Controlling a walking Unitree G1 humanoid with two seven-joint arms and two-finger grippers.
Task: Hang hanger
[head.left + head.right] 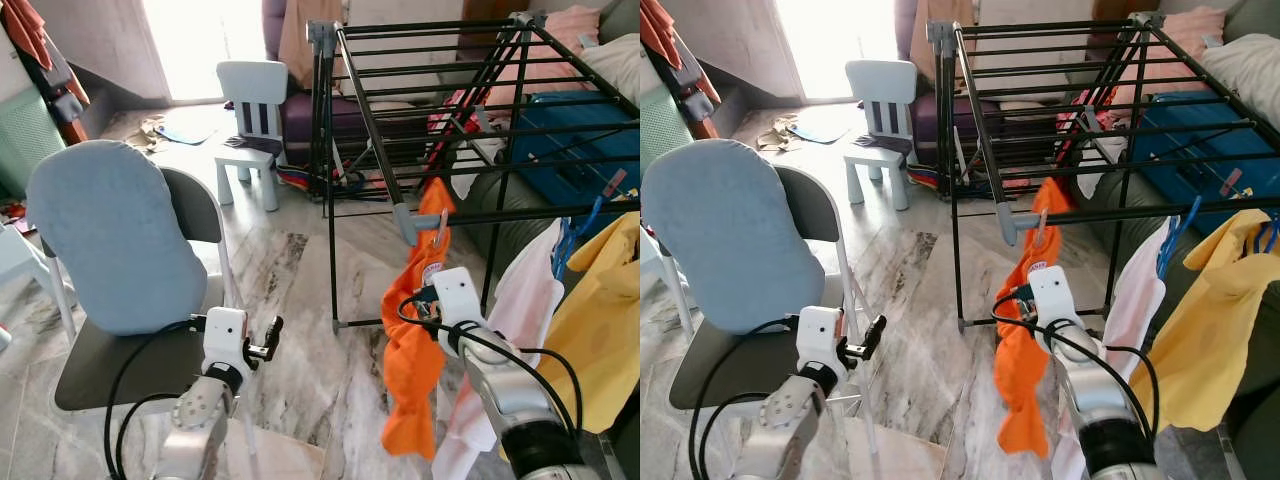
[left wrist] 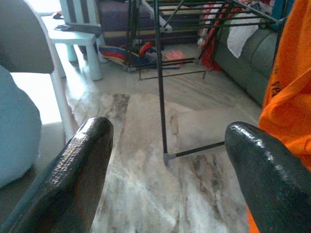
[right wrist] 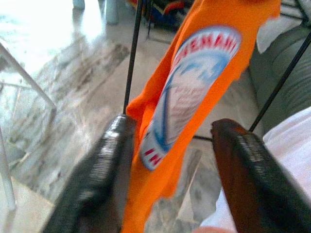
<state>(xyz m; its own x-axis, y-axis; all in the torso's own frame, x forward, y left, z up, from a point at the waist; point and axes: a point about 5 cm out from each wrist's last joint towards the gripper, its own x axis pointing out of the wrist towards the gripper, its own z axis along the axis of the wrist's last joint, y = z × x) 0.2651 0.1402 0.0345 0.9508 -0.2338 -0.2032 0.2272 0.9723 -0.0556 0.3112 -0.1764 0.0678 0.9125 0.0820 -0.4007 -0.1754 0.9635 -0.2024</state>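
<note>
The orange shirt [image 1: 415, 350] hangs from the front rail of the black drying rack [image 1: 420, 120], at the rail's grey end fitting, on what looks like a pale hanger hook [image 1: 440, 232]; the hanger's body is hidden inside the cloth, so whether the hook is fully seated on the rail cannot be told. Right claw [image 3: 170, 160] is just below that rail, fingers spread wide with the printed front of the shirt hanging between them; the cloth touches or nearly touches one finger, nothing pinched. Left claw [image 2: 167, 165] is off to the rack's outer side, near the chair, fingers apart, empty, pointed at the marble floor [image 1: 300, 290] and the rack's near leg. Judgement on handling: load is light; shirt is soft and limp, will slide and swing, gives no firm purchase. The hanger is the stiff part, so take hold at the neck just under the hook, not on the fabric. Around the rack: a white garment [image 1: 520, 300] and a yellow one [image 1: 600, 310] hang on the same rail just beside the orange shirt, close to the right arm; risk of snagging them. Grey chair with blue padded back [image 1: 110, 240] stands well clear of the rack; a small white child's chair [image 1: 250, 120] stands beyond the rack's far corner. The rack's crossbars crowd any approach from above.
</note>
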